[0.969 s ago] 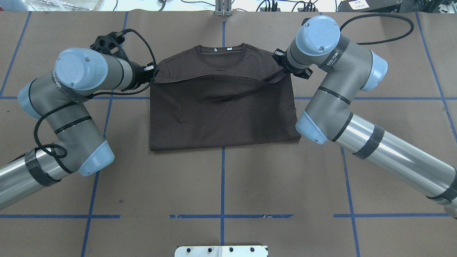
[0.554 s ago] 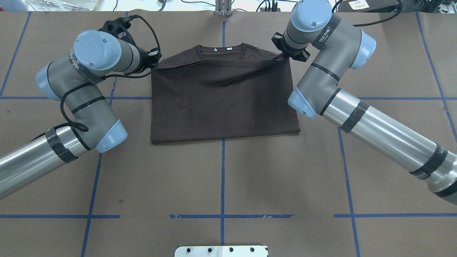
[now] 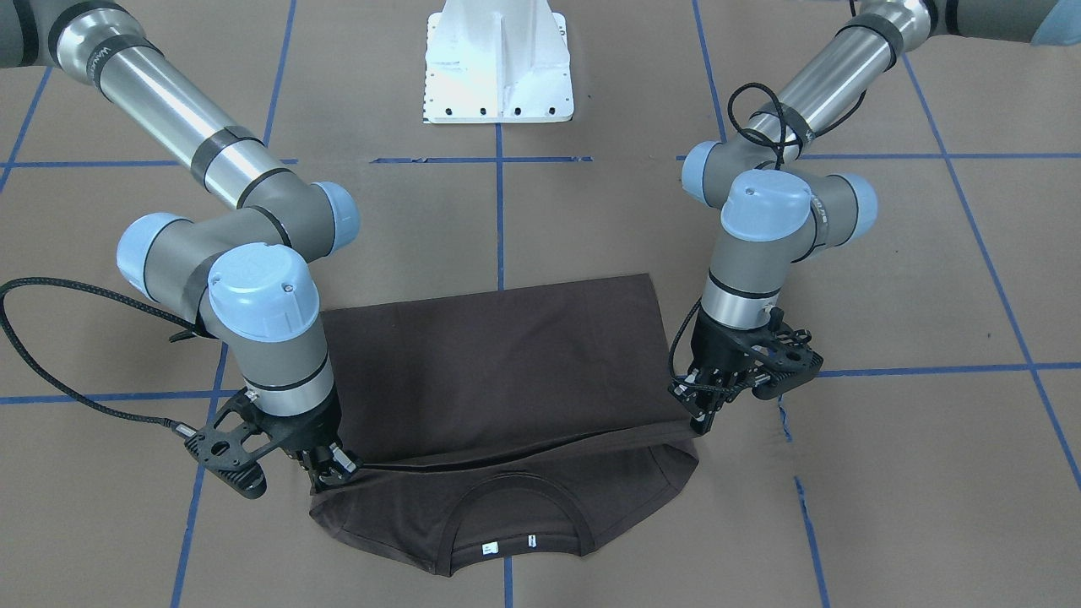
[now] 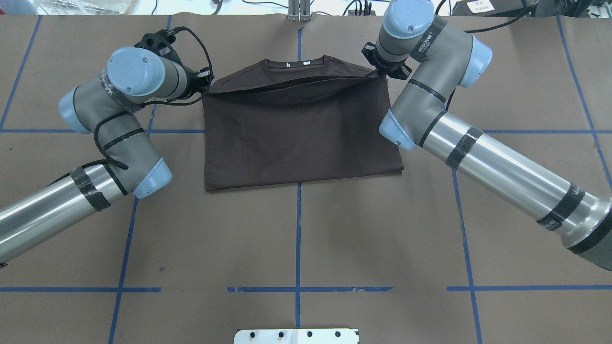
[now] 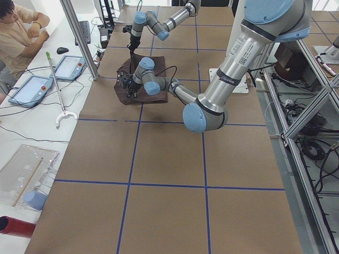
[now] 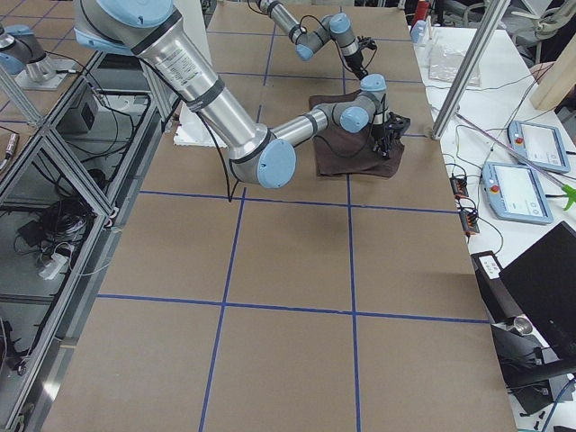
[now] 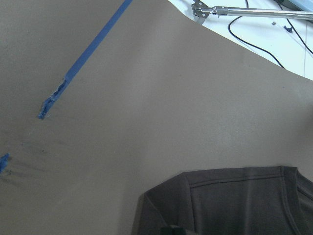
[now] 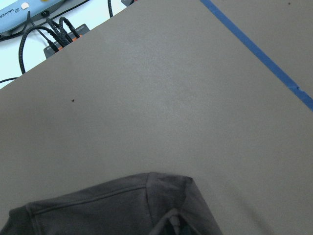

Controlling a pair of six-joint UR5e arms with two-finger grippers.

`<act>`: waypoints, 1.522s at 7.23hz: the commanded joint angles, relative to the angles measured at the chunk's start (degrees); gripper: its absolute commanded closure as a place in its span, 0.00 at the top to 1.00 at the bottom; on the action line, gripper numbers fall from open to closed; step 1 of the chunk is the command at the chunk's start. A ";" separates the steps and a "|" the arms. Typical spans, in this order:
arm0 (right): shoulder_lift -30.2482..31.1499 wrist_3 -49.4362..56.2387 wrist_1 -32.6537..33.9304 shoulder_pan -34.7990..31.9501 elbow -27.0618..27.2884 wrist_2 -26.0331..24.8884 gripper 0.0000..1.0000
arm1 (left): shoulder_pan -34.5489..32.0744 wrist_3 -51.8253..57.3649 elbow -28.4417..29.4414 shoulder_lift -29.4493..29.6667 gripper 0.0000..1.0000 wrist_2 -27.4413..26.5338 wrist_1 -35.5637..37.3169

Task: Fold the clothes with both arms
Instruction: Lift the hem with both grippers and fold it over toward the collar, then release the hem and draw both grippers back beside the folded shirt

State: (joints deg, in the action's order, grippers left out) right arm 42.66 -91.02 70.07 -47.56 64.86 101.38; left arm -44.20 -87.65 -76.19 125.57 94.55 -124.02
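Hem [image 4: 296, 88] carried farther toward collar [image 4: 318, 60] since earlier. Left tool [image 4: 206, 82], right tool [image 4: 381, 72] each clamp hem corner, holding edge taut; T-shirt [image 4: 296, 138] doubled on surface [image 4: 296, 239], far centre.

Dark brown T-shirt [image 4: 296, 138], white neck tags [image 3: 489, 549], tan table [image 4: 382, 229], blue tape lines [image 4: 298, 239]

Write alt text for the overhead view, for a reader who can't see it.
A dark brown T-shirt lies on a brown table gridded with blue tape, its lower half folded up almost to the collar. The left gripper and right gripper each pinch one corner of the folded edge.
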 commanded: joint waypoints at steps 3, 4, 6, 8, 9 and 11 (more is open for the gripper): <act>-0.12 -0.64 -5.11 0.37 -1.14 0.13 0.49 | -0.36 -0.24 0.86 -1.29 0.33 0.20 -8.15; 1.62 -1.26 -5.81 -0.24 2.43 2.92 0.55 | -0.79 -0.33 -0.18 -1.73 0.33 0.63 -10.17; 15.72 -2.14 -5.47 0.79 18.90 7.67 0.65 | -0.97 -0.68 -2.64 -5.05 0.39 3.70 -15.34; 23.85 -5.03 -5.91 3.60 27.30 9.01 0.74 | -1.15 -0.07 -4.67 -7.97 0.39 3.80 -17.03; 24.66 -8.96 -6.08 6.05 27.69 8.75 0.76 | -1.24 0.10 -5.80 -8.15 0.38 3.80 -17.31; 25.45 -10.67 -6.08 7.39 27.87 8.48 0.77 | -1.06 0.28 -7.13 -8.24 0.38 3.71 -17.31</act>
State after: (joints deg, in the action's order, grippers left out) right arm 67.22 -100.72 64.00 -41.10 92.53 109.98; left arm -45.34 -87.45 -82.70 117.44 98.32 -141.23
